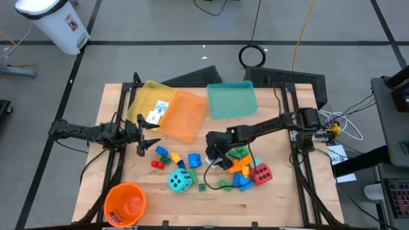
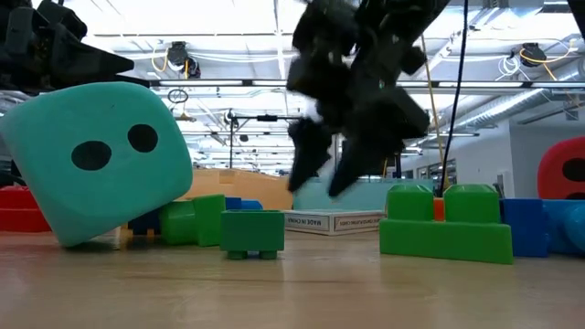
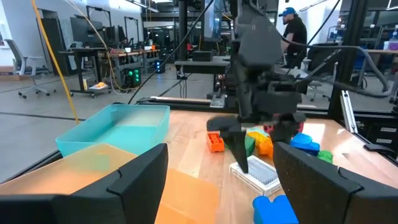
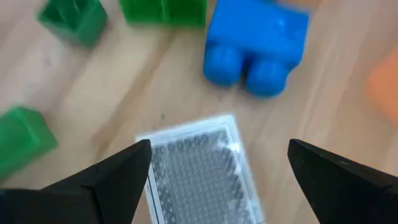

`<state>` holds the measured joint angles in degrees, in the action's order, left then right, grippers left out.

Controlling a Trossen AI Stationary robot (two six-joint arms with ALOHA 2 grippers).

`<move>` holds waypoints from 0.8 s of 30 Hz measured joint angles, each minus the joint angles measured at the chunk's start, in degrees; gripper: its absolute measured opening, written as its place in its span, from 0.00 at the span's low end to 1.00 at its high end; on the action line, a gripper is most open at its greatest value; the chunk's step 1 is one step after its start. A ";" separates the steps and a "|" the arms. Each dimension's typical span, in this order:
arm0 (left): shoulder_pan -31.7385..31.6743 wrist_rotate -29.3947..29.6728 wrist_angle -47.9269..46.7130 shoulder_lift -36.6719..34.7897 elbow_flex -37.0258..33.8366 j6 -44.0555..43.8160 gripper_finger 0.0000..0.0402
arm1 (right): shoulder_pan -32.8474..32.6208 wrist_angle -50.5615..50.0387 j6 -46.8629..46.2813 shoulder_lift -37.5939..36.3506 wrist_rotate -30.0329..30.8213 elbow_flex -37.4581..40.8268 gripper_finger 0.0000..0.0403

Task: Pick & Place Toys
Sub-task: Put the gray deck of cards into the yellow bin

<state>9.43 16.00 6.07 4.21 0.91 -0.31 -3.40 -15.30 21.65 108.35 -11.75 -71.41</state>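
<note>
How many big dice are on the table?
2. The cyan die lies right of the orange bucket; the red die sits at the right edge of the brick pile. Smaller ones may be hidden.

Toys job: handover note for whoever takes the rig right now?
Right gripper: fingers open, empty, poised directly above the white card lying flat on the table.
Left gripper: open, empty, waiting by the yellow tray.
Toys: cyan die, red die and the brick pile all loose on the table.
Done: two cards lie in the yellow tray; orange tray and teal tray show nothing.
Left: grasp the white card, then nearly everything else.
</note>
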 joint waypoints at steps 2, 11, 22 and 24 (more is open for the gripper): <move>0.00 -0.01 -0.20 0.01 0.00 -0.04 0.74 | 0.46 -0.08 -0.05 1.95 -1.14 0.07 0.90; 0.00 -0.01 0.09 0.00 0.00 -0.03 0.74 | 0.85 -2.37 1.61 4.07 -1.01 -0.14 0.88; -0.02 -0.01 0.06 0.00 0.00 -0.02 0.74 | -0.45 -5.83 0.32 -2.63 3.59 0.20 0.88; -0.04 -0.01 0.06 0.02 0.00 -0.05 0.74 | -0.51 -6.85 0.40 -2.44 3.03 0.39 0.88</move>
<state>9.39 15.99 6.13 4.23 0.91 -0.36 -3.91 -22.15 22.06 105.91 -8.72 -71.02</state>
